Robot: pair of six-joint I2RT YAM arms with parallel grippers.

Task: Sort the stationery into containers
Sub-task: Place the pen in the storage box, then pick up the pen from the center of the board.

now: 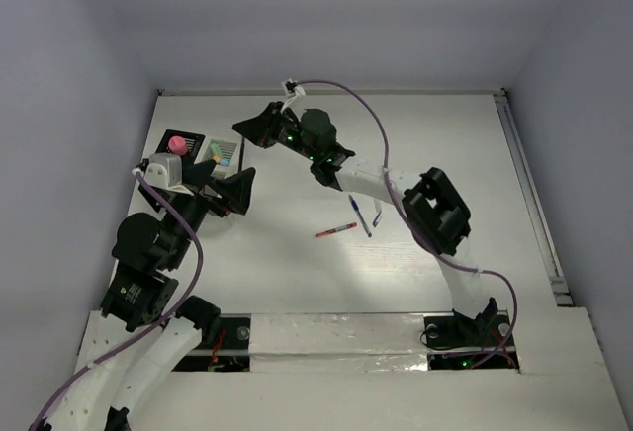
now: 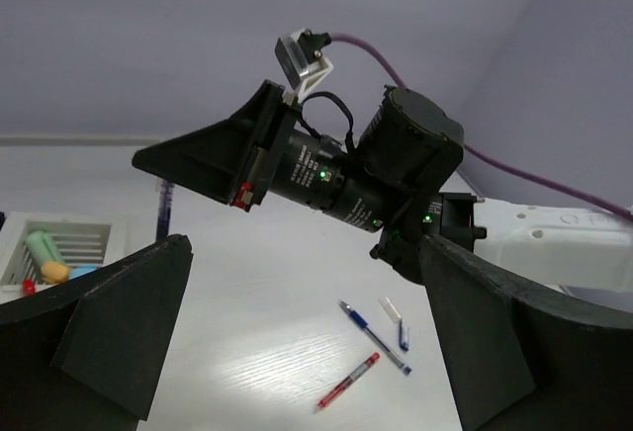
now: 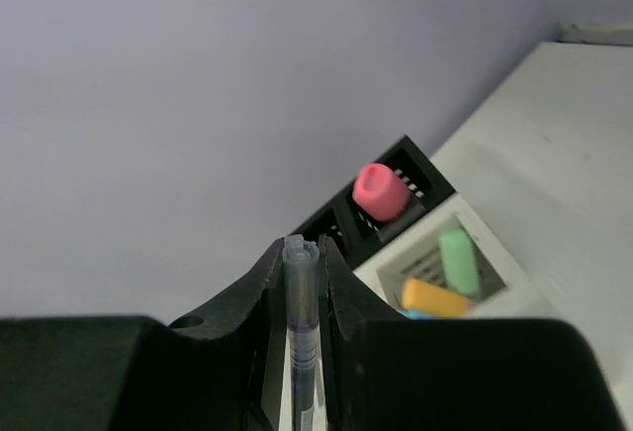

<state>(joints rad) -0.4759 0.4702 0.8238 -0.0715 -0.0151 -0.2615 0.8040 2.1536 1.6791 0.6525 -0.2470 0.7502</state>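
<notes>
Between right fingers (image 3: 259, 298), blue pen (image 3: 302, 337) held upright.

The overhead camera looks down from behind my bases over the white desk (image 1: 297, 273). My wrist cameras sit lower and nearer; all three share the white slatted box (image 1: 224, 151) near the far-left corner.

Table (image 1: 445, 134): black box (image 1: 196, 138), white box (image 1: 230, 144), loose pens (image 1: 359, 215).

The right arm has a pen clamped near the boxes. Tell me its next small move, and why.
Probably nudge the right gripper toward the white box before opening. It is shut on the blue pen, which in the top view hangs beside that box, not clearly over it. The left gripper is open, holding nothing.
</notes>
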